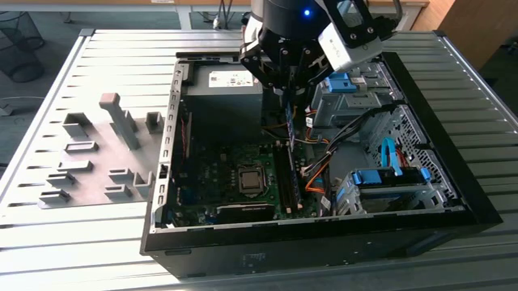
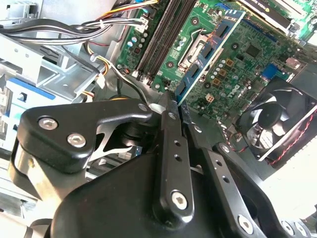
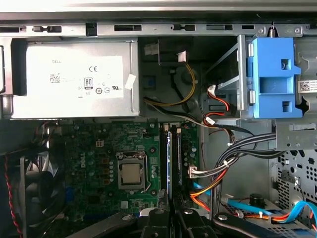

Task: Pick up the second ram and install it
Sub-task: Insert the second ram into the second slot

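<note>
Hovering fingers (image 2: 174,106) likely gripping second ram (image 2: 207,58), motherboard (image 3: 99,163)

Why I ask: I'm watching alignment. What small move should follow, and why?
Probably lower it straight down, slowly. The pincer is shut on the blue memory stick, which hangs lengthwise above the long black slots beside the processor socket, not yet seated.

Ext view high, angled over open PC case (image 1: 453,200); 2 wrist cams close above motherboard (image 3: 94,163).
</note>
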Available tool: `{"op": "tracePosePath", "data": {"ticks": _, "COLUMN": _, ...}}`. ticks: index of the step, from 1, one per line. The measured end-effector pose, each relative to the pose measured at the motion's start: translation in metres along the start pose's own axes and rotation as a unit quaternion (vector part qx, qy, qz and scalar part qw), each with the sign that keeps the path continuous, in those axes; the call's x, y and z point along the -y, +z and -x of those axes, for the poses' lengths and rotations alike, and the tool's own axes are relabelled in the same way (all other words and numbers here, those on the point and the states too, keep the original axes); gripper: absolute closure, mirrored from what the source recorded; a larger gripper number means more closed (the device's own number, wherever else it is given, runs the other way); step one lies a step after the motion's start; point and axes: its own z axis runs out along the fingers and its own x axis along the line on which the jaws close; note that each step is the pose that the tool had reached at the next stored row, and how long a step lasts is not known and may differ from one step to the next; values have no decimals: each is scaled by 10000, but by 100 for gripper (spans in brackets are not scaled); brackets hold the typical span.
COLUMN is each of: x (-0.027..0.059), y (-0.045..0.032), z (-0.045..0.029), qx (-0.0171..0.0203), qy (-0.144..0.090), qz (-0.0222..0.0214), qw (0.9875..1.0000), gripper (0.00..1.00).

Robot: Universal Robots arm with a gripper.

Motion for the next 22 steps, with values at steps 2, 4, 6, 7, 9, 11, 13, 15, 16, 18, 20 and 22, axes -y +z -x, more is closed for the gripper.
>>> {"op": "tracePosePath", "data": {"ticks": 2, "x": 0, "y": 1, "z": 0, "qx": 0, "qy": 0, "qz": -1, "qw": 10000, "gripper": 86}}
{"op": "tracePosePath", "data": {"ticks": 4, "x": 0, "y": 3, "z": 0, "qx": 0, "qy": 0, "qz": 1, "qw": 10000, "gripper": 86}}
{"op": "tracePosePath", "data": {"ticks": 6, "x": 0, "y": 4, "z": 0, "qx": 0, "qy": 0, "qz": 1, "qw": 10000, "gripper": 86}}
{"op": "tracePosePath", "data": {"ticks": 7, "x": 0, "y": 5, "z": 2, "qx": 0, "qy": 0, "qz": 1, "qw": 10000, "gripper": 86}}
{"op": "tracePosePath", "data": {"ticks": 9, "x": 0, "y": 11, "z": 8, "qx": -4, "qy": 0, "qz": 1, "qw": 10000, "gripper": 86}}
{"op": "tracePosePath", "data": {"ticks": 11, "x": 0, "y": 19, "z": 8, "qx": -6, "qy": 1, "qz": 1, "qw": 10000, "gripper": 86}}
{"op": "tracePosePath", "data": {"ticks": 13, "x": 0, "y": 28, "z": 8, "qx": -7, "qy": 0, "qz": 0, "qw": 10000, "gripper": 86}}
{"op": "tracePosePath", "data": {"ticks": 15, "x": 0, "y": 37, "z": 8, "qx": -6, "qy": 0, "qz": 0, "qw": 10000, "gripper": 86}}
{"op": "tracePosePath", "data": {"ticks": 16, "x": 0, "y": 41, "z": 8, "qx": -6, "qy": 0, "qz": 0, "qw": 10000, "gripper": 86}}
{"op": "tracePosePath", "data": {"ticks": 18, "x": 0, "y": 45, "z": 7, "qx": -7, "qy": 0, "qz": 0, "qw": 10000, "gripper": 86}}
{"op": "tracePosePath", "data": {"ticks": 20, "x": 0, "y": 48, "z": 7, "qx": -7, "qy": 0, "qz": 0, "qw": 10000, "gripper": 86}}
{"op": "tracePosePath", "data": {"ticks": 22, "x": 1, "y": 77, "z": 6, "qx": -6, "qy": 0, "qz": 0, "qw": 10000, "gripper": 86}}
